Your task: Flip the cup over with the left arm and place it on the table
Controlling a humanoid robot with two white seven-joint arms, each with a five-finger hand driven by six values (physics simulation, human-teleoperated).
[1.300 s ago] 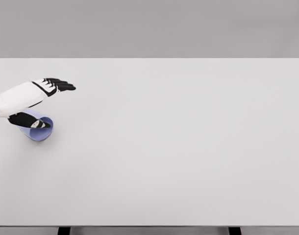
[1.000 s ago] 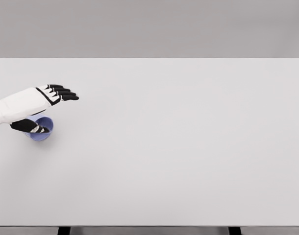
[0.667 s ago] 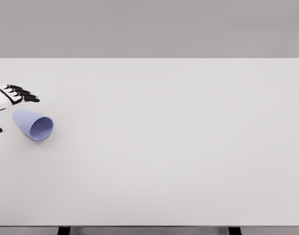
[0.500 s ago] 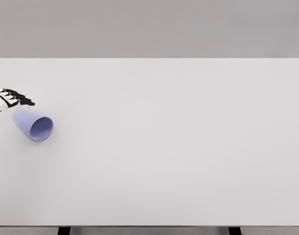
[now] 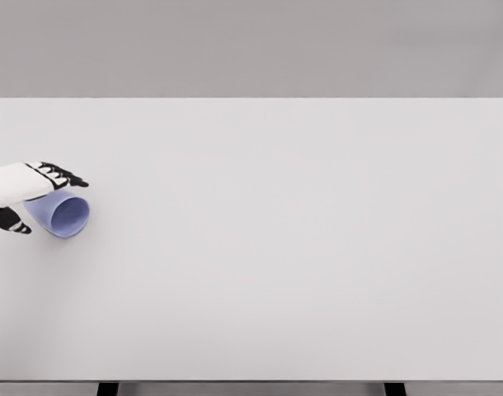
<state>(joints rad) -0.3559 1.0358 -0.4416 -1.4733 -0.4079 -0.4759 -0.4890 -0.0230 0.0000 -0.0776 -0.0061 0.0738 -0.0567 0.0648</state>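
While the lavender cup (image 5: 63,216) lies on its side near the left edge of the white table (image 5: 301,247), I can see its open mouth turned toward the camera and a little to the right, with the pale blue-violet inside showing as a rounded oval. Its closed end points back and to the left, and that end is partly covered by my left hand (image 5: 25,191), so I cannot make out the base.

My left hand comes in from the left border, white across the back with black fingers (image 5: 63,176) stretched out straight over the upper side of the cup. The black thumb (image 5: 9,221) sits lower, on the near side of the cup's body, pointing right. Fingers and thumb are set wide apart with the cup's narrow end between them (I cannot tell from this head view whether any of them actually touch the plastic), and nothing is gripped.

Beyond the cup, the tabletop stretches plain and pale to the right and toward me. A grey wall (image 5: 251,49) stands behind its far edge, and two dark table legs (image 5: 108,388) show at the bottom border.
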